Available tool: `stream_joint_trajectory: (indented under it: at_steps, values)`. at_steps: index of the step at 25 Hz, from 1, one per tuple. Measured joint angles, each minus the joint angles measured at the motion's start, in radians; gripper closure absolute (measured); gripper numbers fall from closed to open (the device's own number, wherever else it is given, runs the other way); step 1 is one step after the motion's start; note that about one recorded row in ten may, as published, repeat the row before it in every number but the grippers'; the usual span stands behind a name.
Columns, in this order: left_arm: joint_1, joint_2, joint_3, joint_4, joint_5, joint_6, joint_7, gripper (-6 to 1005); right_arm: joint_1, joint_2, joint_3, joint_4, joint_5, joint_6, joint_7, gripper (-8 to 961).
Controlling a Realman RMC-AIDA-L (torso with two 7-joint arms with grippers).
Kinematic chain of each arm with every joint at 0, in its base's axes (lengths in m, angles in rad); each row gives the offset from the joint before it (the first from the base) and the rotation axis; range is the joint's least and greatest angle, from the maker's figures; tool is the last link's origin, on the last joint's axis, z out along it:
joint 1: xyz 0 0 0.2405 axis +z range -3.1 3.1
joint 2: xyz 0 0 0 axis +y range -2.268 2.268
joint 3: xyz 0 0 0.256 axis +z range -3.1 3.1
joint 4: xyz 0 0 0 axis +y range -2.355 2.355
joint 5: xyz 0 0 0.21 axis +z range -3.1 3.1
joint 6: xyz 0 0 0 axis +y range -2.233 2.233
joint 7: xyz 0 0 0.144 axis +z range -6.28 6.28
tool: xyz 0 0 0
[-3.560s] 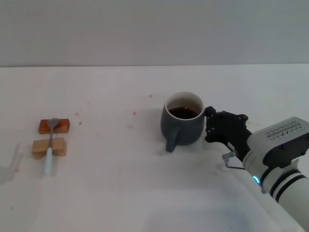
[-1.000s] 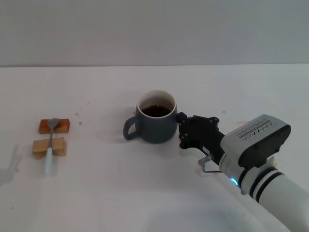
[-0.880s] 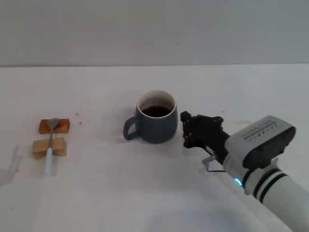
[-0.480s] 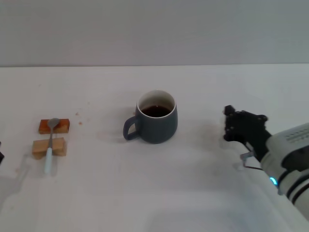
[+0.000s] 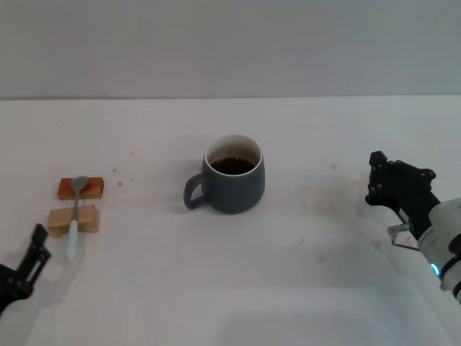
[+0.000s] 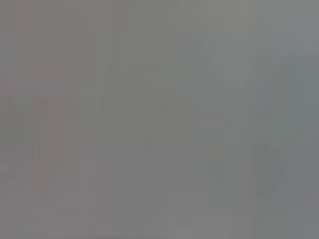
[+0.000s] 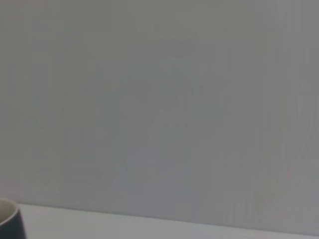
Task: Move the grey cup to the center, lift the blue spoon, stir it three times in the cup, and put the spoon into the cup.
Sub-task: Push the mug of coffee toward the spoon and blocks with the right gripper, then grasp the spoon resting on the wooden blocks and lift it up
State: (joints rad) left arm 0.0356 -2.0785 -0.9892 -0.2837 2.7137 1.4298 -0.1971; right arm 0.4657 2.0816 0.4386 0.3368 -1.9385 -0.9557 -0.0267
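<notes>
At table centre the grey cup is standing alone; right tool is hovering far right, apparently released; left tool near the blue spoon, grip unclear.

Grey cup, frame centre: glazed ceramic, matt slate outside, glossy white inside. Blue spoon, left: dull metal bowl, smooth pale-blue handle. Two blocks, left: bare wood, one reddish, one pale. Table: matt white, faintly speckled.
</notes>
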Motion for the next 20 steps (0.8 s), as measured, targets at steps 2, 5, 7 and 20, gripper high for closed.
stream_joint_trajectory:
  at_steps: [2, 5, 7, 20]
  values:
    - [-0.002, 0.0, 0.019, -0.005, 0.0, -0.018, 0.0, 280, -0.001, 0.0, 0.007, -0.005, 0.001, -0.006, 0.0, 954]
    - [-0.003, 0.0, 0.047, -0.027, -0.001, -0.066, 0.008, 281, -0.002, 0.0, 0.017, -0.007, 0.001, -0.007, 0.001, 954]
    - [-0.003, 0.0, 0.047, -0.027, -0.001, -0.066, 0.008, 282, -0.002, 0.0, 0.023, -0.009, 0.001, -0.007, 0.001, 954]
    - [-0.035, 0.0, 0.079, -0.051, -0.001, -0.206, 0.038, 287, -0.003, 0.0, 0.023, -0.013, 0.001, -0.008, -0.001, 954]
